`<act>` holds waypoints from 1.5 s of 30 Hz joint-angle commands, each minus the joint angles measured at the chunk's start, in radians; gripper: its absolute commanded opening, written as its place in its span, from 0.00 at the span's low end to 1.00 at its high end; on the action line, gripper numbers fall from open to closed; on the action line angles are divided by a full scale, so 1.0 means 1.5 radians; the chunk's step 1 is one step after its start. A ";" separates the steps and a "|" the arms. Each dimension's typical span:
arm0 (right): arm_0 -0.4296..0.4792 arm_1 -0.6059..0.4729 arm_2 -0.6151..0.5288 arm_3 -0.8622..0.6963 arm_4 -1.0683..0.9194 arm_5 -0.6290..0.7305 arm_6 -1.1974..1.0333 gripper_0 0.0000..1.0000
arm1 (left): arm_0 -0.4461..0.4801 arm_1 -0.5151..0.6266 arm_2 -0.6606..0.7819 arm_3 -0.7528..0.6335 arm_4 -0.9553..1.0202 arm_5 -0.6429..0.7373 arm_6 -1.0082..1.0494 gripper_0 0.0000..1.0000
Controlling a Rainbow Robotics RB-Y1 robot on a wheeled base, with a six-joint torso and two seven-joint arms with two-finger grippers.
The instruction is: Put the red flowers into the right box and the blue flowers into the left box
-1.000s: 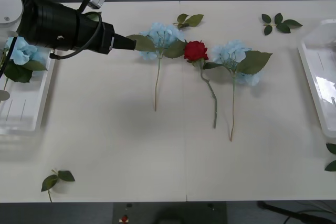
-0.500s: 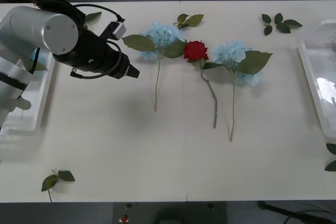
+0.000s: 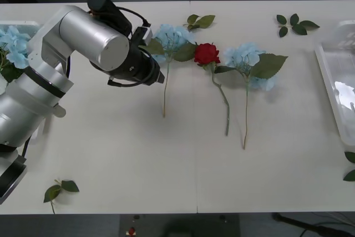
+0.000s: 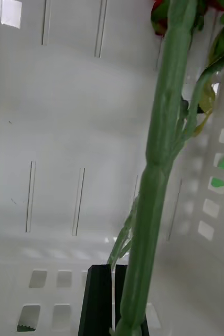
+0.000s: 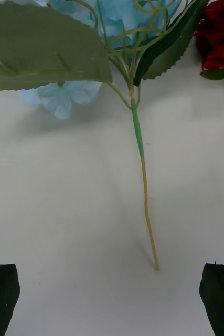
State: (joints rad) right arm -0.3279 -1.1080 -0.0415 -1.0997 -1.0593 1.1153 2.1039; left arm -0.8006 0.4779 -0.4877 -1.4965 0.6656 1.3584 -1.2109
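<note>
Sorting partly done; your left arm is lining up on the next blue flower.

Your left gripper (image 5: 112, 299) hovers with jaws spread wide over the stem of the nearer blue hydrangea (image 3: 169, 38), gripping nothing. One blue flower (image 3: 12, 41) already lies in the left box (image 3: 34, 25). Still on the table (image 3: 138, 159): that hydrangea, one red rose (image 3: 207, 53) and a second blue hydrangea (image 3: 247, 58). Your right gripper (image 4: 113, 302) sits inside the right box (image 3: 333, 81), black fingers closed on a red-flower stem (image 4: 161, 157), not yet let go.
</note>
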 commanded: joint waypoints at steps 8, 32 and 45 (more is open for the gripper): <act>-0.017 -0.011 -0.017 0.011 0.012 -0.016 0.021 0.82 | -0.097 -0.069 -0.060 0.116 -0.071 -0.030 0.071 1.00; -0.024 0.016 -0.020 -0.096 -0.228 0.095 -0.111 0.90 | -0.182 -0.157 -0.164 0.371 -0.093 -0.184 0.075 1.00; -0.041 0.146 0.015 -0.357 -0.057 0.153 -0.499 0.90 | -0.182 -0.159 -0.202 0.376 -0.104 -0.185 0.086 1.00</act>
State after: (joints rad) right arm -0.3499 -0.9202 -0.0380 -1.5656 -1.1840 1.3415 1.4918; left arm -1.0327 0.2396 -0.7813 -0.9254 0.5197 1.0894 -1.1163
